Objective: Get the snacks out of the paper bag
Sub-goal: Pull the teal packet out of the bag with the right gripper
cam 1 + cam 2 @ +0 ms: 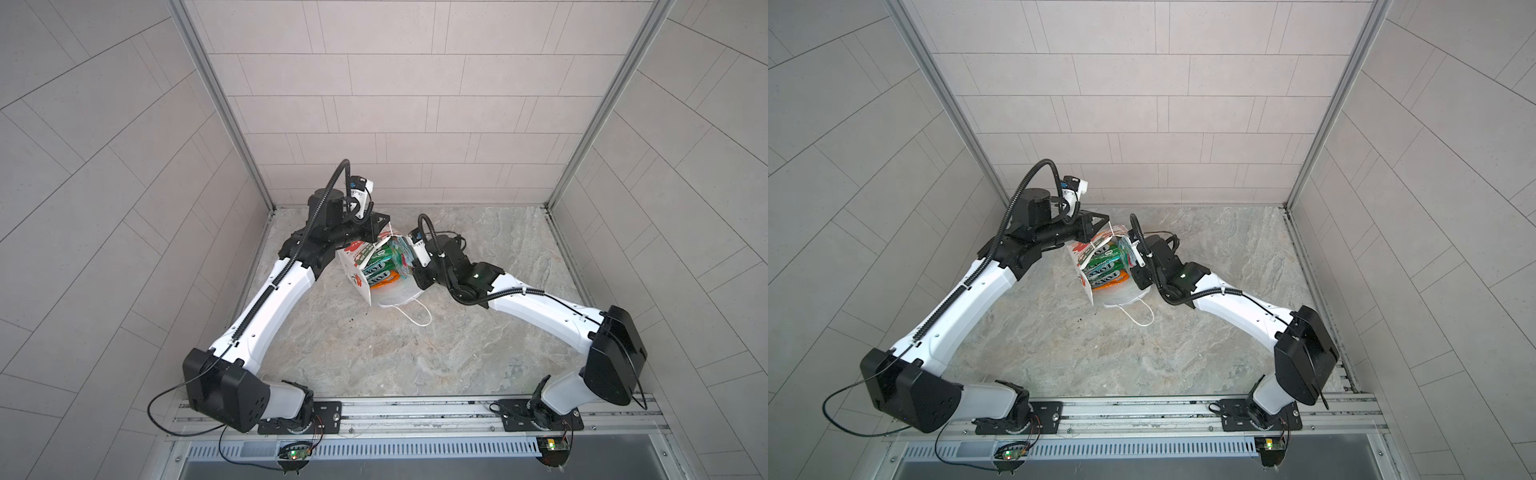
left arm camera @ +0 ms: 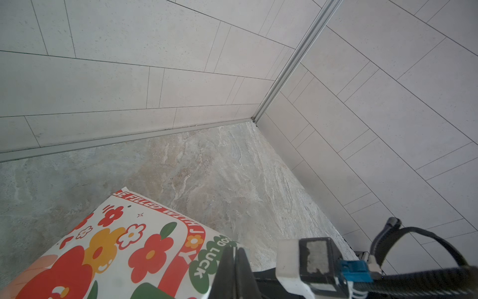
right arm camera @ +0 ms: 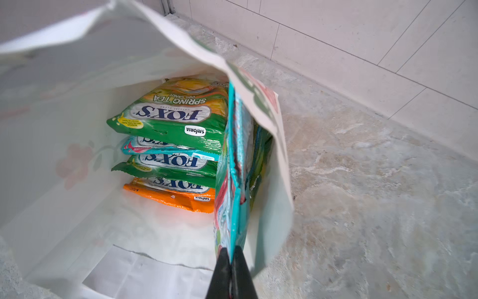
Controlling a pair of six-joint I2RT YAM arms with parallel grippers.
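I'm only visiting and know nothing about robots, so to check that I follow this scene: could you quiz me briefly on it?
1. True or false: some FOX'S packets already lie on the table, outside the paper bag.
2. What does the right gripper pinch? A) nothing B) the teal packet C) a green packet
3. Fill in: the lowest packet of the stack inside the bag is ____.
Key: 1 false; 2 B; 3 orange.
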